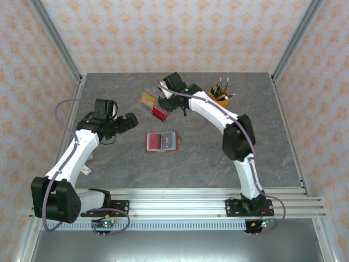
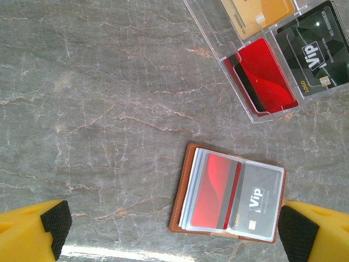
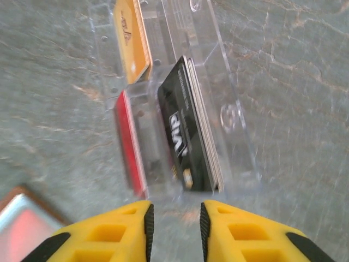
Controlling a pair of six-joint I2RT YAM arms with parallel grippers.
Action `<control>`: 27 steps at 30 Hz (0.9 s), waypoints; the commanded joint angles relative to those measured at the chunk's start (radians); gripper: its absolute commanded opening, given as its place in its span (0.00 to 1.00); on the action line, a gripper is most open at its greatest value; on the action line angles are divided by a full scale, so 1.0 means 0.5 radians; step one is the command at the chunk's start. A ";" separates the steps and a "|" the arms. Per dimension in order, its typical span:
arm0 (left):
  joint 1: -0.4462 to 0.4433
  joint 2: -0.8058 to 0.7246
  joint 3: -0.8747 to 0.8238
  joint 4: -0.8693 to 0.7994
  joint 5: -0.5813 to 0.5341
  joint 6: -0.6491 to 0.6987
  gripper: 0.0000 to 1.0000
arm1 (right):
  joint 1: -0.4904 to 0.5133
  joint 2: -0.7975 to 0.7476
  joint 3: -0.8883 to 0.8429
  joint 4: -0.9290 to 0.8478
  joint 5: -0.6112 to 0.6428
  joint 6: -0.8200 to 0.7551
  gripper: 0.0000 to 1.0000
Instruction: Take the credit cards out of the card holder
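Note:
The card holder (image 1: 161,141) lies open on the table, brown leather with clear sleeves (image 2: 180,191). In its sleeves a red credit card (image 2: 215,191) and a grey-black Vip card (image 2: 259,199) lie side by side. My left gripper (image 2: 175,230) hovers to the left of it, open wide. My right gripper (image 3: 175,224) is open over the clear acrylic stand (image 3: 234,117), nothing between its pads. Just beyond its tips a stack of cards with a black Vip card (image 3: 182,136) on top stands in the stand.
The acrylic stand (image 1: 155,103) at the table's back also carries a red card (image 3: 131,147) and an orange card (image 3: 133,38). A yellow cup of pens (image 1: 219,95) stands behind the right arm. Metal frame posts rise at the table's back corners.

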State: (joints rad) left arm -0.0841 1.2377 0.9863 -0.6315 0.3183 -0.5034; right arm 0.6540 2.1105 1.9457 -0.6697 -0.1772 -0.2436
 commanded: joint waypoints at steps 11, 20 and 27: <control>-0.143 0.254 -0.074 0.220 0.281 -0.164 0.77 | 0.050 -0.591 -1.190 0.822 -0.744 1.628 0.40; -0.326 0.580 -0.140 0.578 0.268 -0.364 0.45 | 0.143 -0.342 -1.335 1.189 -0.866 2.048 0.28; -0.423 0.832 -0.086 0.686 0.300 -0.421 0.26 | 0.143 -0.119 -1.206 1.159 -0.865 2.068 0.21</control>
State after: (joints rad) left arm -0.2764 1.6241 0.9230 -0.3237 0.4656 -0.6933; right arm 0.7273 2.0121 1.2980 -0.1112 -0.6064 0.7639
